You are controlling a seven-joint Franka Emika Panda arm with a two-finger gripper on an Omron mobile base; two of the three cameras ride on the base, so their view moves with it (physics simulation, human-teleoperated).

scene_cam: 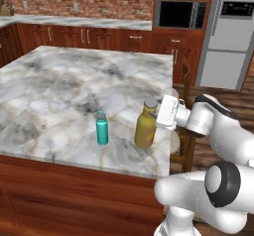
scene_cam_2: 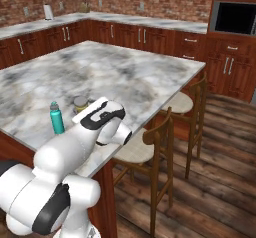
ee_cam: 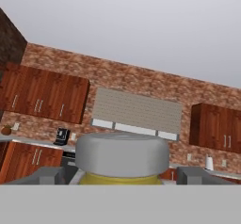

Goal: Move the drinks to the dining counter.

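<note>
Two drinks are near the right front edge of the dining counter (scene_cam: 59,81) (scene_cam_2: 125,72). The tall mustard-yellow bottle (scene_cam: 145,128) (scene_cam_2: 80,103) is held slightly tilted over the marble. Its grey cap (ee_cam: 122,155) rises between my fingers in the hand view. My gripper (scene_cam: 153,112) (ee_cam: 121,178) reaches in from the right at the bottle's neck and is closed, holding the bottle. The shorter teal bottle (scene_cam: 102,129) (scene_cam_2: 57,119) stands upright just left of it, apart from the gripper.
Two wooden chairs (scene_cam_2: 150,142) (scene_cam_2: 192,97) line the counter's right side, close under my arm. Along the brick wall run a narrow marble worktop (scene_cam: 74,21), a microwave (scene_cam: 179,14) and a fridge (scene_cam: 225,31). The broad marble beyond the bottles is bare.
</note>
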